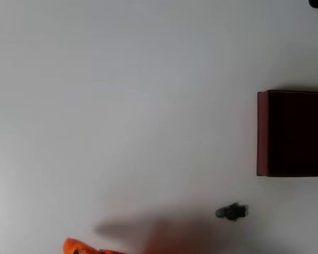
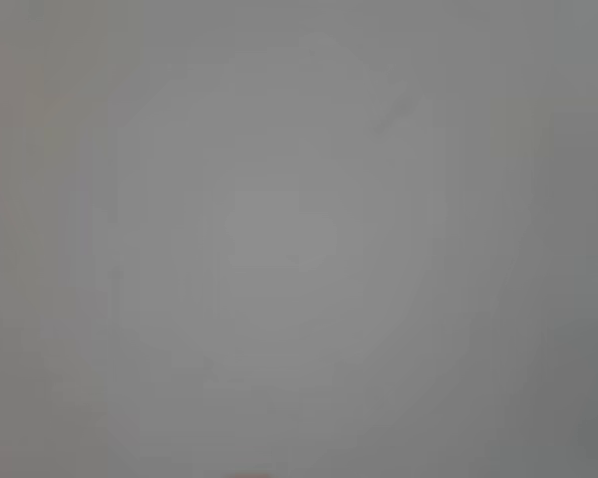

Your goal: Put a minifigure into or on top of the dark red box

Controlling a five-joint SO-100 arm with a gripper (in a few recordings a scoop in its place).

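Approach step, nothing grasped yet: minifigure (image 1: 232, 211) lies on the desk (image 1: 122, 106) near its bottom edge, below the dark red box (image 1: 292, 133) at the right edge, apart from it. Orange arm (image 1: 77, 246) pokes in at the bottom edge, gripper state can't tell. Next it must reach right to the figure; wrist view is blank grey blur, overhead gives the layout.

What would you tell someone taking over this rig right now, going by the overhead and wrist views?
Gripper: an orange arm part sits at the overhead view's bottom edge; open or shut cannot be told. The wrist view is a grey blur.
Things: the tiny dark grey minifigure lies on the white table, apart from the large dark red rectangular box at the right edge.
Done: nothing yet.
Left: grasp the minifigure and place it in the box.
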